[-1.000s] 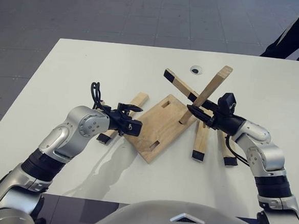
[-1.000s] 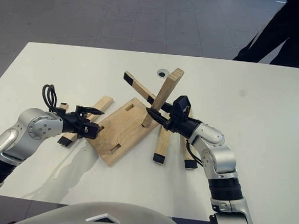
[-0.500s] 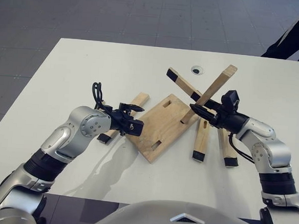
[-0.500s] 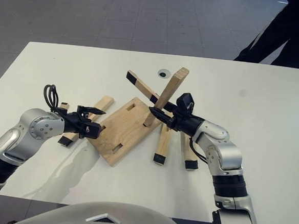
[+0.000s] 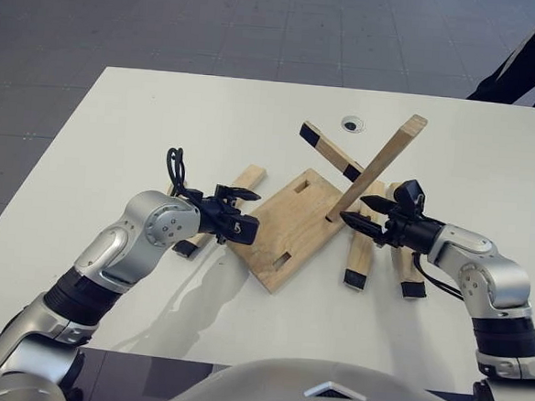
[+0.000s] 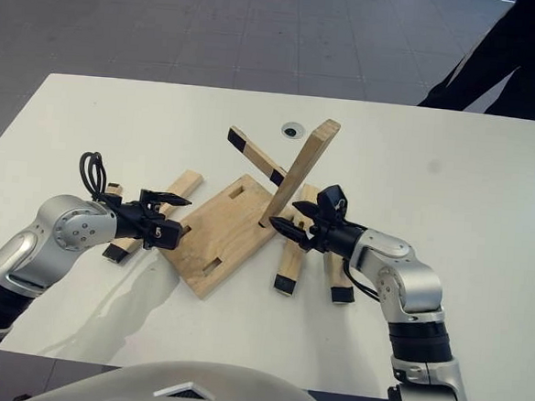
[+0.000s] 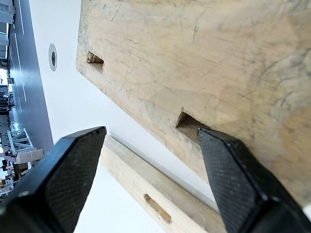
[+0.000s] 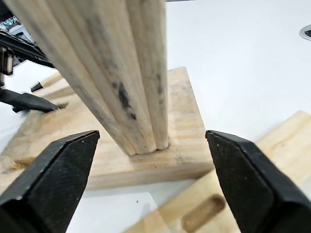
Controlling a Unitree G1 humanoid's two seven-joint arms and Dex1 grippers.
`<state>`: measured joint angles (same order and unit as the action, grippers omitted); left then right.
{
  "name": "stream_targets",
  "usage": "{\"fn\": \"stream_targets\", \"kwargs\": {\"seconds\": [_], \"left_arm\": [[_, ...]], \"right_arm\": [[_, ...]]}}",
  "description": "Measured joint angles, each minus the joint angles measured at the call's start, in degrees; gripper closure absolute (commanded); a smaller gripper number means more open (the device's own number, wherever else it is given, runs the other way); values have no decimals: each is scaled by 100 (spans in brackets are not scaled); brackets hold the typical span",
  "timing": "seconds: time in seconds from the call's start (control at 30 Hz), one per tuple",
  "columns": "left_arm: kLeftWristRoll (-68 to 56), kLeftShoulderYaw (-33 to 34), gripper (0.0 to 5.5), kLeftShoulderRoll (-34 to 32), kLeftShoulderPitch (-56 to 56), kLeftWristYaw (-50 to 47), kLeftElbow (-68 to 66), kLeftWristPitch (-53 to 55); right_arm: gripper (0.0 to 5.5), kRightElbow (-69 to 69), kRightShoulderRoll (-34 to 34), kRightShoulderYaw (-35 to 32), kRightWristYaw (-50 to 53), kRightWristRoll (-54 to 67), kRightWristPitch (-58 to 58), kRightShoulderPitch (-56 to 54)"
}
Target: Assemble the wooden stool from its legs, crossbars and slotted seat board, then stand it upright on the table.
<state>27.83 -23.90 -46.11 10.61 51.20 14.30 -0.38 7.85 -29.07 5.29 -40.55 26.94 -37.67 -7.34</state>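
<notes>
My right pincer [image 5: 351, 208] is gaping released, the tilted pale wooden leg [image 5: 380, 162] leaning just before its tips.

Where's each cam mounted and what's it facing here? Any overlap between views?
Left eye: head, facing forward-down over the table; both arms, left gripper, right gripper.
Right eye: same head, same scene.
Left wrist: left wrist, looking between open fingers at the seat board's slotted edge.
Right wrist: right wrist, looking between open fingers at the leg tilted in the board.
Shared: the board, in all four.
</notes>
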Motion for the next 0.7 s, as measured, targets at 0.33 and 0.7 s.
{"fn": "stream_targets", "kwargs": {"seconds": [0.33,0.7], "left_arm": [[134,-5,199,87,-77,-30,47,267],[-19,-48,199,602,114,73,139,661]], "right_arm": [[126,-351,-166,583,323,-1338,536,-238],[126,-1669,105,1619,682,-3109,1384,-1427]]}}
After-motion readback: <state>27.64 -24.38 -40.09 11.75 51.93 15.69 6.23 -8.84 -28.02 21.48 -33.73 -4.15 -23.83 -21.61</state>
